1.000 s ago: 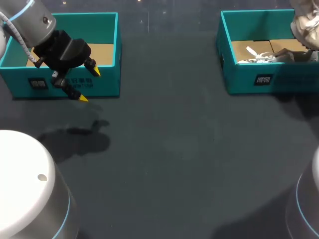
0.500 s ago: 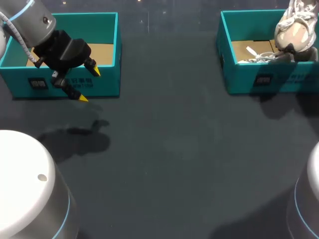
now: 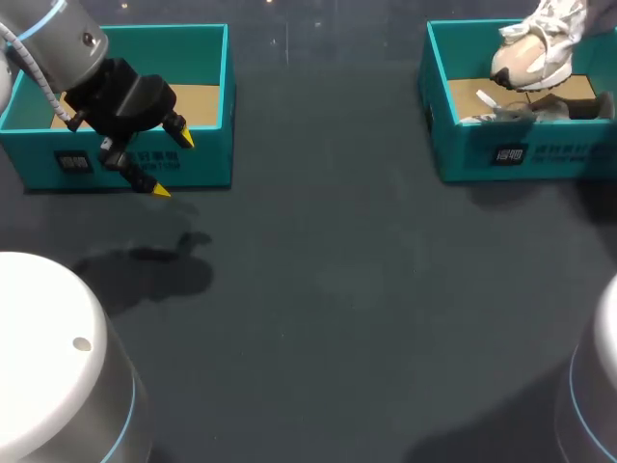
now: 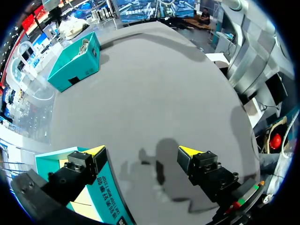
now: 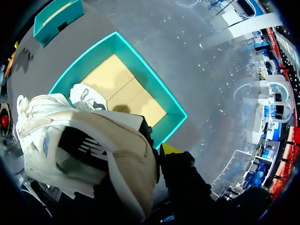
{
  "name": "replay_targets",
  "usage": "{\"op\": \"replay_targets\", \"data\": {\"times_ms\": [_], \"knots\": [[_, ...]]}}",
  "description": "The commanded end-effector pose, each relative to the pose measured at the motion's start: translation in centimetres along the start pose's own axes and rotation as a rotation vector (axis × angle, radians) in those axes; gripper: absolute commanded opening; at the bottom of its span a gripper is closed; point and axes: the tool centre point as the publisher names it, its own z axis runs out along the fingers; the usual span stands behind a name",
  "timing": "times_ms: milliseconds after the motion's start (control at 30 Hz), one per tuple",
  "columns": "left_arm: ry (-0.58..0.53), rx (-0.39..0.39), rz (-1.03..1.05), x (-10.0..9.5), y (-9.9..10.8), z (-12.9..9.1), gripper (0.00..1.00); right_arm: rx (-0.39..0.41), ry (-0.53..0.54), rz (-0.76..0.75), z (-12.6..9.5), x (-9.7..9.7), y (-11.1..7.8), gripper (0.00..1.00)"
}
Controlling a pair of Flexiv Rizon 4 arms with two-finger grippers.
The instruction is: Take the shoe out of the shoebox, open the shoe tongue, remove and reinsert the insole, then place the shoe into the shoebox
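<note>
Aloft, beige-and-white fabric sneaker point(image 3: 532, 50) over open teal cardboard shoebox point(image 3: 463, 154), long axis tilted, toe lower and toward the left arm's side, clamped in right pincer point(image 5: 157, 143), left pincer point(image 3: 162, 164) spread wide above dark desk point(image 3: 337, 289).

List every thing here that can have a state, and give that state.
shoe: lifted above the right shoebox, held in the right gripper.
right gripper: shut on the shoe.
left gripper: open, holding nothing, in front of the left shoebox.
right shoebox: open, no lid; something white and crumpled lies inside.
left shoebox: open, no lid; only its cardboard floor shows.
</note>
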Motion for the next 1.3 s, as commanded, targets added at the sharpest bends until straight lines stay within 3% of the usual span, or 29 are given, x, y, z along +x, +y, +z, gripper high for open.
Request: {"op": "replay_targets", "data": {"times_ms": [33,467,533,600,633,700,900,1300], "knots": [[-0.001,-0.003,0.000,0.1,0.0,0.0,1.00,0.023,0.060,0.297,0.8,0.0,-0.3,0.00],[-0.001,-0.003,0.000,0.1,0.0,0.0,1.00,0.029,0.066,0.338,0.8,0.0,-0.5,0.00],[-0.001,-0.003,0.000,0.1,0.0,0.0,1.00,0.000,0.041,0.378,1.6,-0.1,-0.5,0.00],[-0.001,-0.003,0.000,0.1,0.0,0.0,1.00,0.027,0.003,0.439,2.6,-0.3,-0.6,0.00],[-0.001,-0.003,0.000,0.1,0.0,0.0,1.00,-0.005,0.001,0.475,3.0,-0.3,-0.7,0.00],[-0.001,-0.003,0.000,0.1,0.0,0.0,1.00,0.028,-0.016,0.523,3.8,-0.5,-0.9,0.00],[-0.001,-0.003,0.000,0.1,0.0,0.0,1.00,0.016,-0.045,0.653,4.9,-0.6,-1.9,0.00],[-0.001,-0.003,0.000,0.1,0.0,0.0,1.00,0.016,-0.045,0.653,4.9,-0.6,-1.9,0.00]]}}
